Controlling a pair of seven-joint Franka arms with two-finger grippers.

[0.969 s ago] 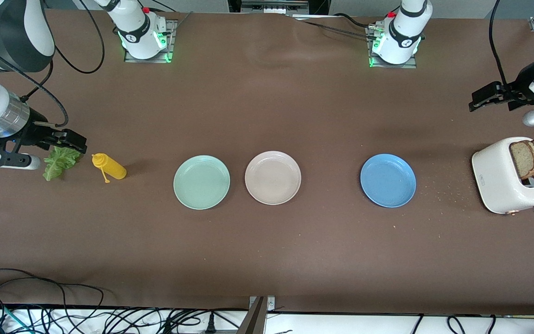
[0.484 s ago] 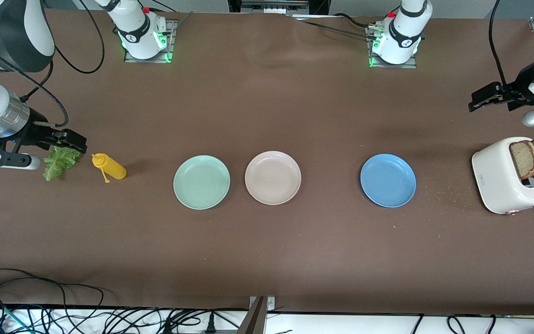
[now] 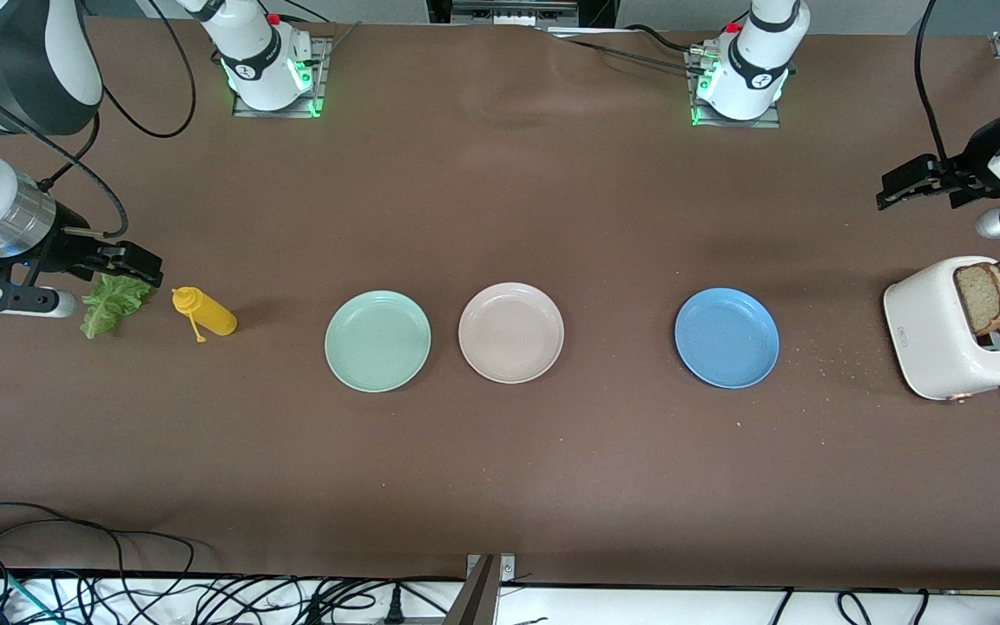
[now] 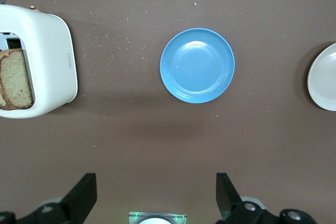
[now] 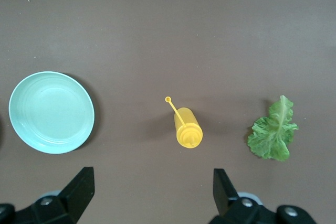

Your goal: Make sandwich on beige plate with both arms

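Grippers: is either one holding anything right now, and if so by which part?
Nothing is held. The left gripper and right gripper both hang open and empty above the table.

Along the counter (image 3: 500,486) from the right arm's end lie the lettuce leaf (image 3: 109,304), a bottle (image 3: 205,314) on its side, three plates in a row with the beige plate (image 3: 510,332) in the middle, and a toaster (image 3: 943,334) holding two bread slices (image 3: 996,297).

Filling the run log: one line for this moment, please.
stage: start | beige plate: bare | bread: in toaster | lettuce: on table | left gripper: open | right gripper: open
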